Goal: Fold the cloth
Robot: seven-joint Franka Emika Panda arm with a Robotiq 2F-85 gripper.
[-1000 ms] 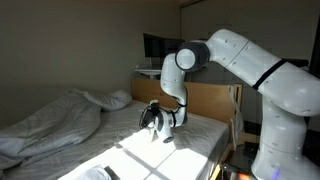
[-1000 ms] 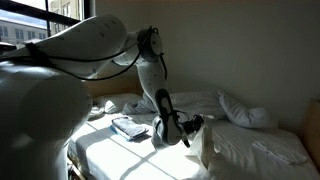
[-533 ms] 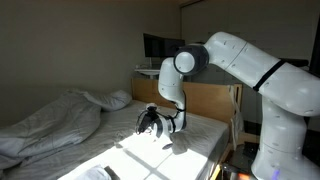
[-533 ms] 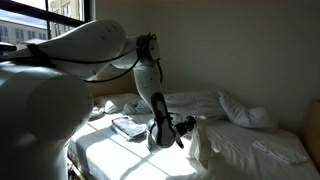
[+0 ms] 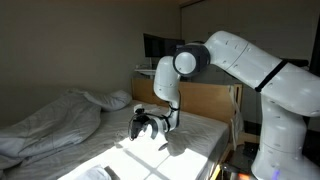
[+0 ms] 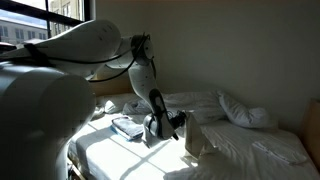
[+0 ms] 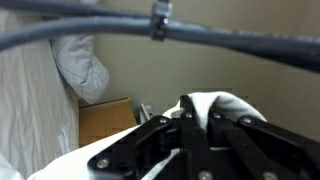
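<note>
Jaws closed on the cloth [image 7: 238, 102]: in the wrist view the dark fingers of the gripper [image 7: 198, 110] meet with white fabric bunched between and behind them. In an exterior view the gripper [image 6: 166, 125] hangs low over the bed, and the cloth [image 6: 196, 140] rises just beside it in a peaked fold, the rest hanging down to the bed. A small flat object [image 6: 128, 126] lies on the bed surface near the gripper, apart from it; what it is cannot be told. The puffy duvet [image 5: 55, 118] is heaped on the far side of the bed [image 5: 205, 140], well apart from the gripper [image 5: 143, 124]. A wooden panel [image 5: 205, 98] stands along the bed edge behind the arm. A sunlit stretch of bed lies open in front of the gripper. Against the frames a second earlier, the gripper has moved across the bed toward the duvet, and the raised fold has followed it.
</note>
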